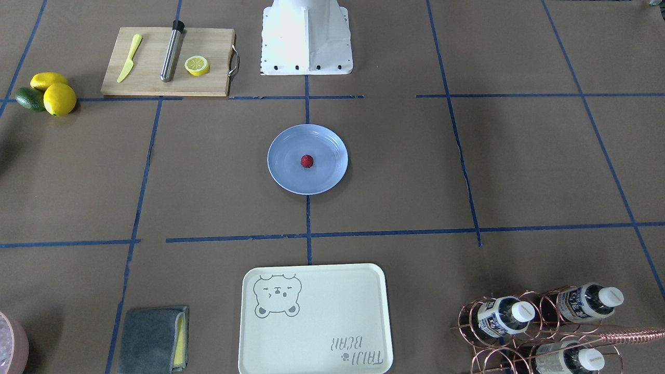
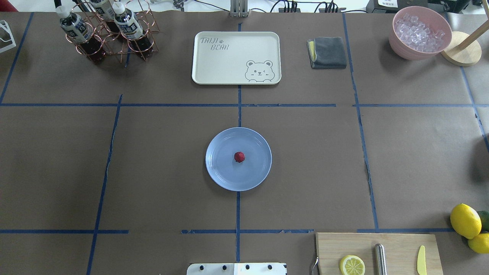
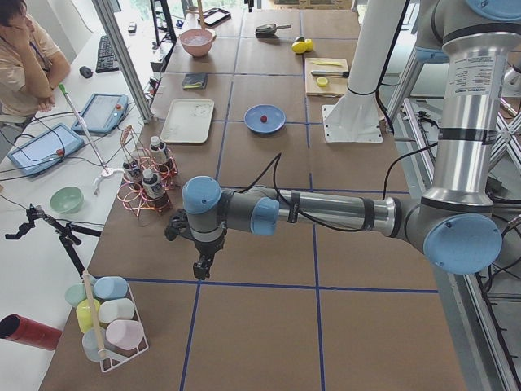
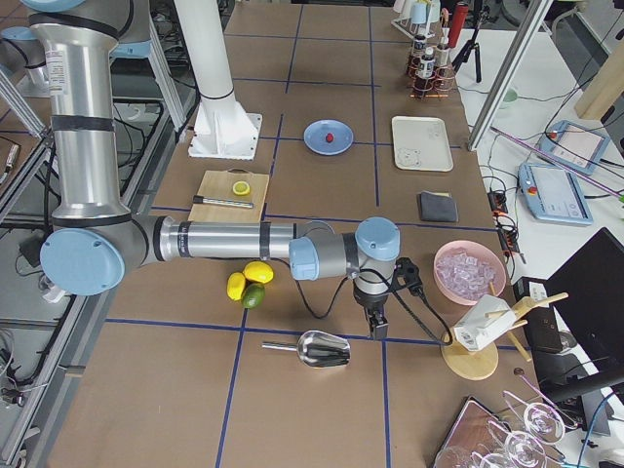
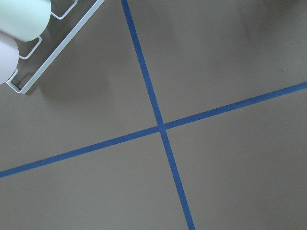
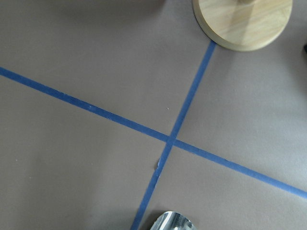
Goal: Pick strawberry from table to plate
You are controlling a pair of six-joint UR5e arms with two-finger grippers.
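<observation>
**Strawberry (image 2: 239, 157) is on the plate (image 2: 219, 173), looks like a wrap**

It sits pretty much dead centre on the blue plate, which is in the middle of the table (image 2: 153, 172). My only worry is that it's round, so a knock to the plate could roll it off the rim. The overhead shows both but no robot. Only the side cameras catch the left gripper (image 3: 201, 266) and right gripper (image 4: 376, 325), each hanging over its own end of the table. I can't tell if the fingers are apart or together. The wrist cams mostly see blue tape (image 5: 160, 127).

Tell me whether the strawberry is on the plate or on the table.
On the plate: the strawberry sits near the middle of the light-blue plate, inside its rim.
</observation>
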